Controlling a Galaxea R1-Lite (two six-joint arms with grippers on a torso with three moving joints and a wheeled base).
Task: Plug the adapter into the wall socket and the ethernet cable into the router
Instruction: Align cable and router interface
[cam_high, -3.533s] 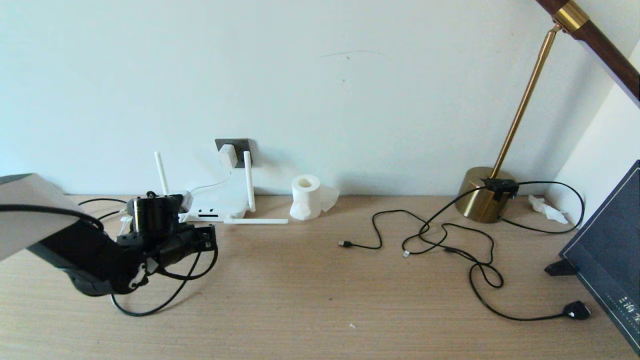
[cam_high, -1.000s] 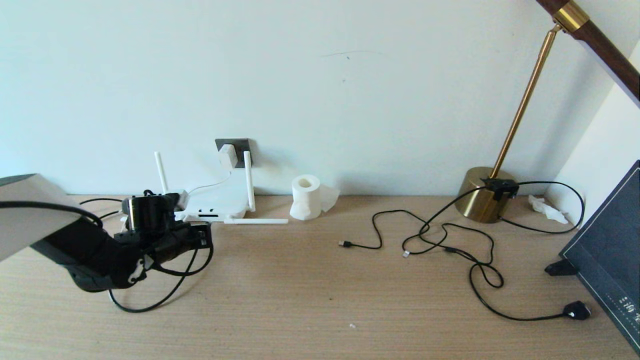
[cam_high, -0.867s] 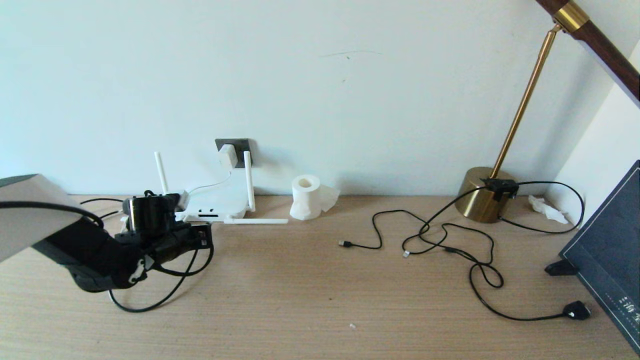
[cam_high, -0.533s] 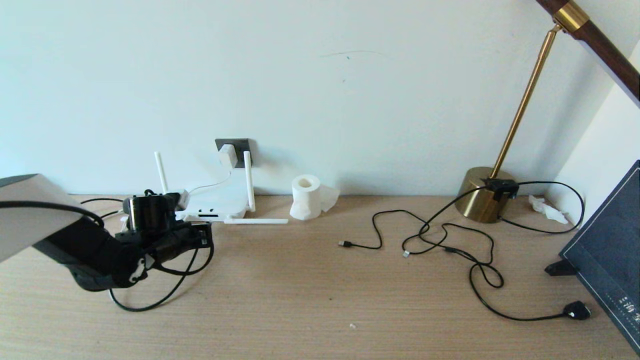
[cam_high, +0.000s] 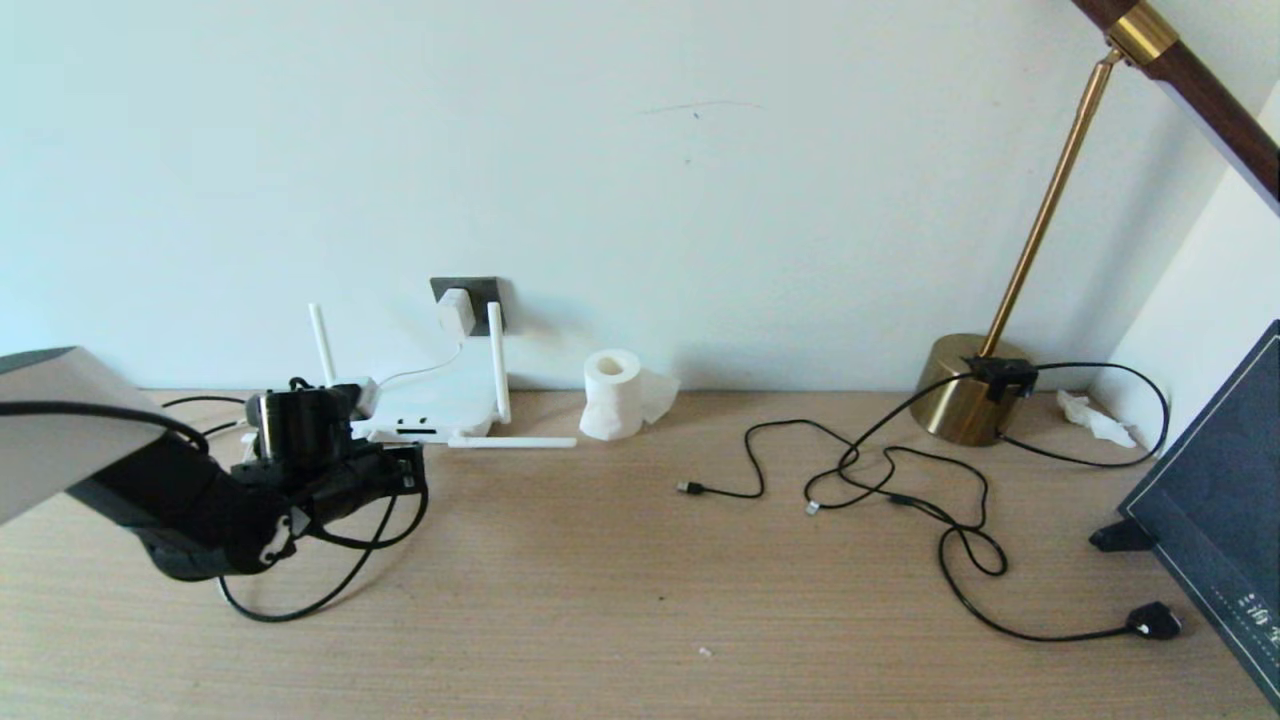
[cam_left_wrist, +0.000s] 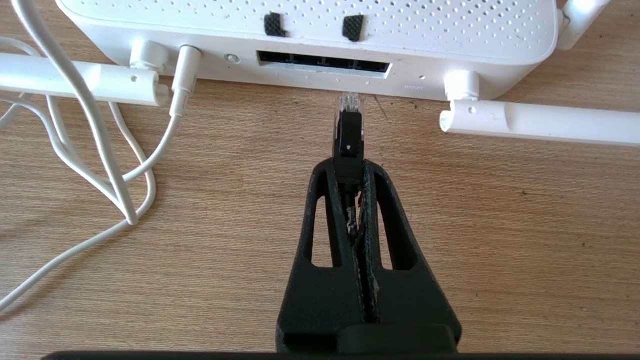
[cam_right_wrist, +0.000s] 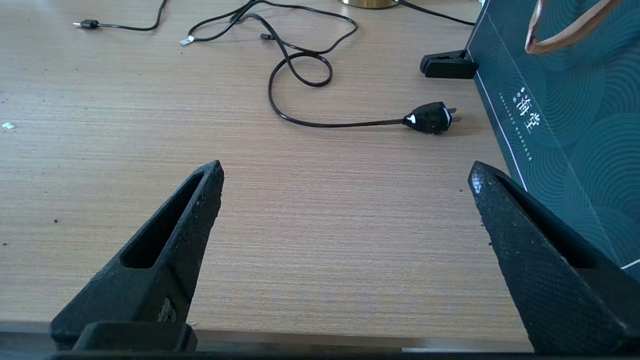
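Nearest, at the right: right gripper (cam_right_wrist: 345, 210) parked low over the bare wooden desk (cam_right_wrist: 310, 250), fingers spread wide and holding nothing, with a loose black mains plug (cam_right_wrist: 430, 118) and a dark green box (cam_right_wrist: 560, 115) beyond it.

Farther in, at the left: left gripper (cam_left_wrist: 350, 167) clamped tight on the black boot of the ethernet cable (cam_left_wrist: 348, 135), clear tip pointing at the router (cam_left_wrist: 310, 30), just short of the dark port strip and apparently not yet in. Probably light and small; stiff at the plug, floppy along the black lead looping behind the arm. Brittle latch tab likely, so best held on the boot, as here, not on the clear tip. Square alignment needed; skewed pushing likely to slide the light router back.

Farthest, on the wall: adapter (cam_high: 455, 312) seated on the dark wall socket (cam_high: 482, 291), thin white cord running down to the router. White tissue roll (cam_high: 612, 394) to the right.
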